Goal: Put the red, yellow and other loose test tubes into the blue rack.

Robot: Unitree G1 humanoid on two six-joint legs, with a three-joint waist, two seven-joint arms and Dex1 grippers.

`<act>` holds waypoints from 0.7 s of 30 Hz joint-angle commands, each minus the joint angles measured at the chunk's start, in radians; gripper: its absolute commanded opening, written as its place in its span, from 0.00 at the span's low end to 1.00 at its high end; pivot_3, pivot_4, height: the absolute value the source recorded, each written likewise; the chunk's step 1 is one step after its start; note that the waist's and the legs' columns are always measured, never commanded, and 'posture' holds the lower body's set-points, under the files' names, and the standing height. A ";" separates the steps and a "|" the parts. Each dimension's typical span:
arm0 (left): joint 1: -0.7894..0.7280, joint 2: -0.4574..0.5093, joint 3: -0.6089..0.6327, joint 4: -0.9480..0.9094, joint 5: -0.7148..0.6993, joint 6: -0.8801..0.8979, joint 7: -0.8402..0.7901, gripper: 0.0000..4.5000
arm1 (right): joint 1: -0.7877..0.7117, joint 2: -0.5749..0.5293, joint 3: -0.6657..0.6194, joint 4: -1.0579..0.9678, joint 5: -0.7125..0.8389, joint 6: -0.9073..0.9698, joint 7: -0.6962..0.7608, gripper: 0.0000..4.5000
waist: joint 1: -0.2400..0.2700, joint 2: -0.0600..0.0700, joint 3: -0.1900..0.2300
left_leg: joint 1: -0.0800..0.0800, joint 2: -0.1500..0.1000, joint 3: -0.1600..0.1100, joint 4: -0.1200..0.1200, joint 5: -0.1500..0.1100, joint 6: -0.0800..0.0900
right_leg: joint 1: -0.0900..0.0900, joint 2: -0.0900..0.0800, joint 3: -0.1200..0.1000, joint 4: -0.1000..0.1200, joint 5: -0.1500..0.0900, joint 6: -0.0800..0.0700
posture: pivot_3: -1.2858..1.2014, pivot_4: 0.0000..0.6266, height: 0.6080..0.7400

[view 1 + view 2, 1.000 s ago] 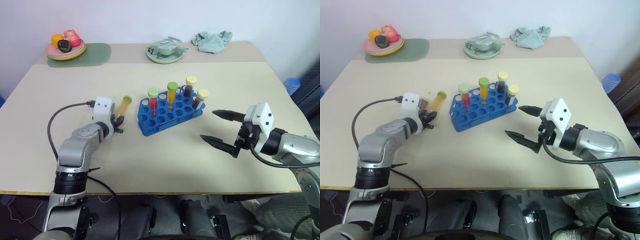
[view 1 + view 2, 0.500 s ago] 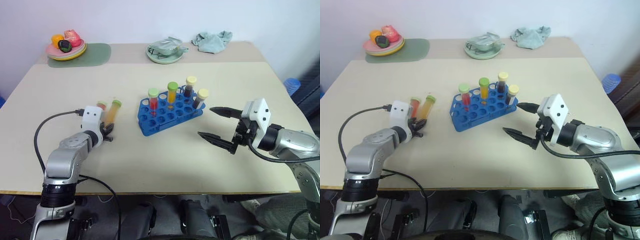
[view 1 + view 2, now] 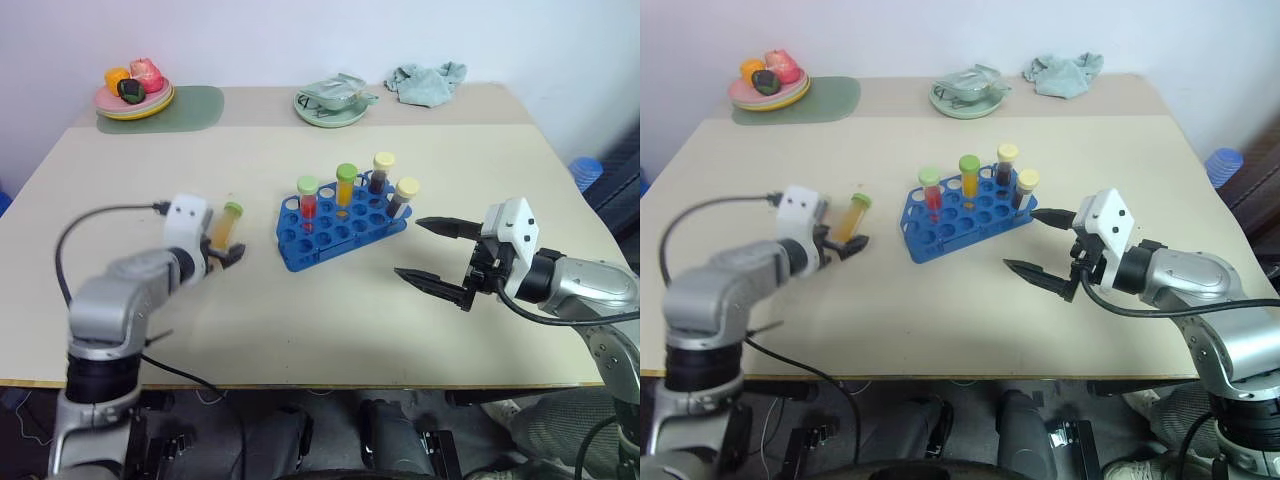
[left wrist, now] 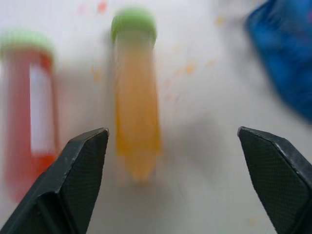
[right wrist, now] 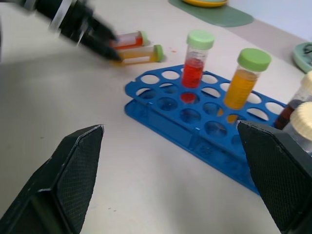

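Released since a second ago, the yellow test tube (image 4: 136,112) now lies flat on the beige table (image 3: 330,320) between the spread fingers of the left gripper (image 3: 228,255), which had been clamped on it and carrying it tilted near the blue rack (image 3: 340,232). Its green cap points away from the gripper, and the fingers stand wide on either side without touching it. Just beside it, on the side away from the rack, lies the red test tube (image 4: 29,107), also green-capped and roughly parallel. Both loose tubes rest a little to the robot's left of the rack, apart from it. The rack sits near the middle of the table and holds four upright tubes: a red one with a green cap (image 3: 307,198), an orange one with a green cap (image 3: 345,186), and two dark ones with pale yellow caps (image 3: 381,172). On the rack's other side, the right gripper (image 3: 432,253) hovers above the table with its two black fingers wide apart and nothing between them. At the table's far edge are a plate of fruit (image 3: 135,88) on a green mat (image 3: 190,108), a green dish (image 3: 332,102) and a crumpled teal cloth (image 3: 426,80).
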 commanded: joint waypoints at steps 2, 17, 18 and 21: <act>-0.268 0.085 -0.041 0.233 -0.056 0.220 -0.011 0.99 | -0.048 -0.037 -0.029 -0.039 0.053 0.027 0.027 1.00 | -0.002 0.000 0.000 | 0.000 0.000 0.000 0.001 0.000 0.000 | 0.000 0.001 0.000 0.001 0.000 0.000 | 0.52 0.24 1.00; -0.829 -0.022 -0.284 1.211 0.024 0.205 0.078 0.99 | -0.214 -0.109 0.023 -0.006 0.124 0.126 0.108 1.00 | -0.002 -0.003 0.002 | -0.002 0.000 0.000 0.001 -0.001 -0.001 | -0.002 0.001 0.000 0.001 0.000 0.000 | 0.52 0.24 1.00; -0.839 -0.032 -0.291 1.236 0.037 0.190 0.071 0.99 | -0.213 -0.109 0.023 -0.010 0.127 0.130 0.110 1.00 | -0.003 -0.003 0.002 | -0.002 0.000 0.000 0.001 -0.001 -0.001 | -0.003 0.001 0.000 0.002 0.000 0.000 | 0.52 0.24 1.00; -0.867 -0.060 -0.297 1.333 0.086 0.111 0.059 0.99 | -0.203 -0.110 0.022 -0.021 0.127 0.129 0.118 1.00 | -0.003 -0.003 0.003 | -0.003 0.000 0.000 0.001 -0.001 -0.001 | -0.004 0.000 0.000 0.003 0.000 0.000 | 0.52 0.24 1.00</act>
